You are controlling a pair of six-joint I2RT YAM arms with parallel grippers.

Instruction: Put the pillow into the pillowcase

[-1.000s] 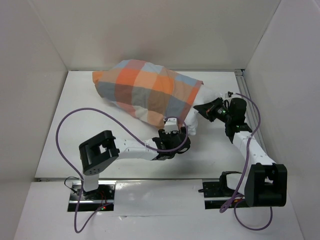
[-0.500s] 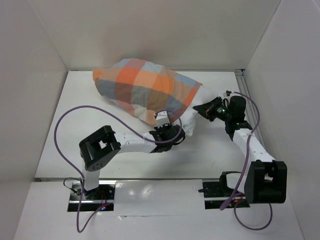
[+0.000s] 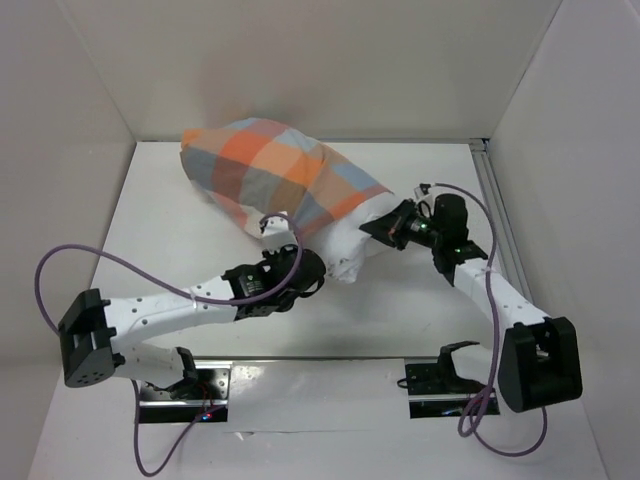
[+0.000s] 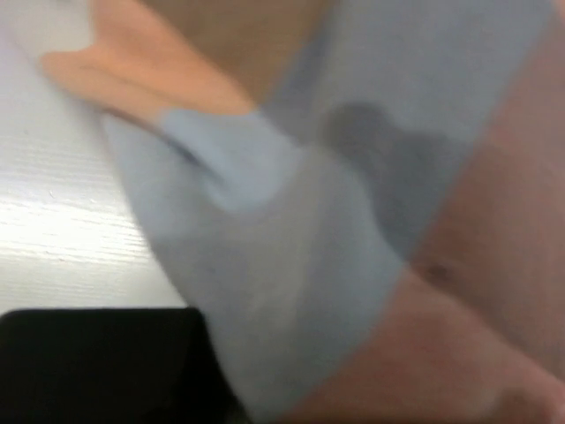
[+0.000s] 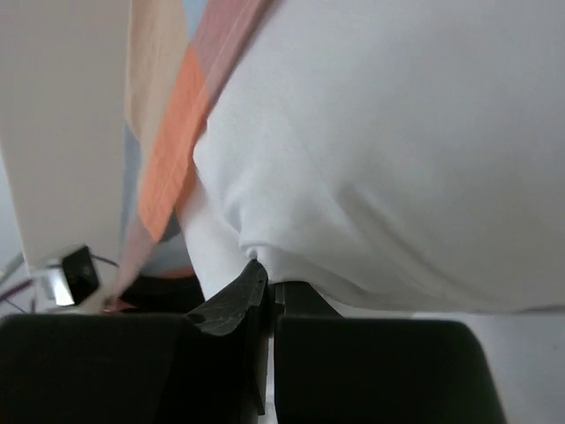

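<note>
- The left claw (image 3: 275,228) reaches from the near left over the smooth white counter (image 3: 160,225). Its jaws are pressed together on a fold at the pillowcase's (image 3: 270,175) near edge.
- In the left wrist view, soft blue-grey and orange cloth fills almost the whole frame, blurred and very close. Only one black finger (image 4: 88,362) shows, low on the left.
- A thin purple cable (image 3: 120,262) arches over the counter behind that arm.
- The right claw (image 5: 263,269) has its two black fingers closed tight on a small pucker of the pillow's (image 5: 380,150) plain white fabric. The cloth dimples just above the fingertips.
- The pillow is plump and rounded and lies between the two claws, just left of the right claw. Its bare white end bulges out of the sack's open mouth.
- The rest of the pillow is inside the pillowcase. This is a soft, wrinkled sack of large orange, blue-grey and tan checks. It stretches away from both claws toward the far left.
- The sack's hem hangs loose beside the white bulge, left of the right claw's fingers.
- Beyond the far end of the sack stands a flat, matte white wall (image 3: 300,70).
</note>
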